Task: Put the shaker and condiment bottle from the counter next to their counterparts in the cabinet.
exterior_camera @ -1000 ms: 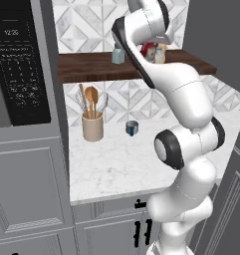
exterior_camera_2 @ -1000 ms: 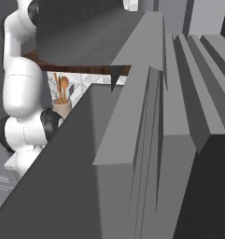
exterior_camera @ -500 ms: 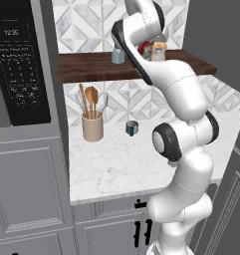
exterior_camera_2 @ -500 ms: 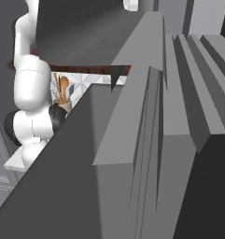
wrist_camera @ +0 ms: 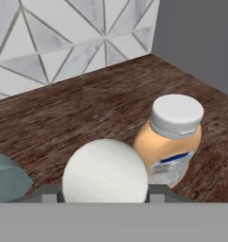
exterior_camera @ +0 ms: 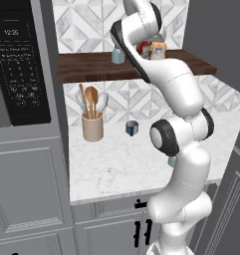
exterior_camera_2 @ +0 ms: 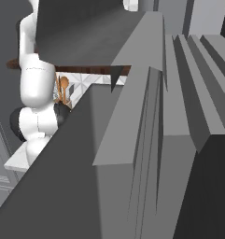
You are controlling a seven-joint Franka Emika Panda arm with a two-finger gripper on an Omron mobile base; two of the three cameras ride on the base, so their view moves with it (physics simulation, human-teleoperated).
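Note:
My gripper (wrist_camera: 105, 194) is shut on the condiment bottle (wrist_camera: 105, 172), whose round white cap sits between the jaws in the hand view. In the left base view the bottle's red body (exterior_camera: 143, 48) peeks out from behind my arm at the level of the cabinet shelf (exterior_camera: 86, 67). Right beside it stands the orange bottle (wrist_camera: 172, 137) (exterior_camera: 158, 50) with its white cap. A teal shaker (exterior_camera: 118, 56) (wrist_camera: 4, 178) stands on the shelf to the left. Another shaker (exterior_camera: 171, 161) shows on the counter (exterior_camera: 116, 159), mostly hidden by my arm.
A beige utensil holder (exterior_camera: 92, 127) (exterior_camera_2: 62, 88) and a small blue cup (exterior_camera: 132, 128) stand at the back of the counter. A black microwave (exterior_camera: 22, 60) fills the left side. Grey cabinet fronts (exterior_camera_2: 146, 140) block most of the right base view.
My arm's elbow has drifted slightly left and its upper links have straightened upward. The gripper stays shut on the bottle at the shelf beside the orange bottle.

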